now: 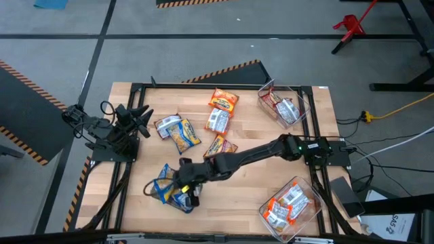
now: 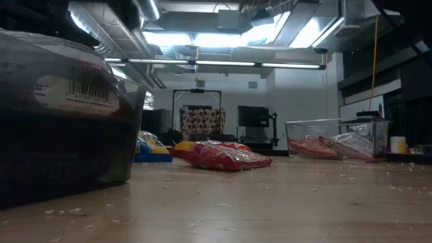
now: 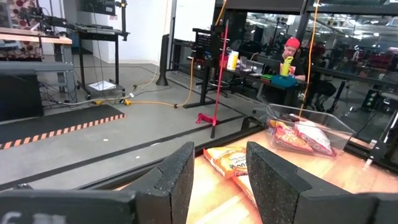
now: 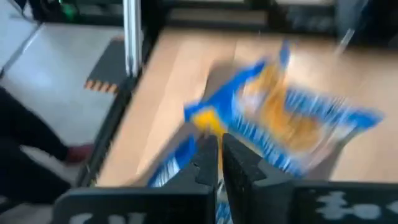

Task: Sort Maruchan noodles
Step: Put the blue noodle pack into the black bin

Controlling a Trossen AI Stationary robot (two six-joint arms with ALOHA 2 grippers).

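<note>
Two blue-yellow Maruchan noodle packets lie near the table's front left, and my right gripper is shut on one of them. Loose on the table's middle are an orange packet, two silver ones, a yellow one and an orange-red one. My left gripper waits open at the table's left edge, holding nothing. My right gripper pinches the blue-yellow packet by its crinkly edge near a corner between its two fingers. The fingers slant down at it from the table's right side. The packet shows blurred beyond the fingertips, so I cannot tell whether it is clear of the table.
A clear bin at the far right holds dark red and silver packets. Another clear bin at the near right holds orange-red ones. A black frame runs around the table. A person sits in the room beyond.
</note>
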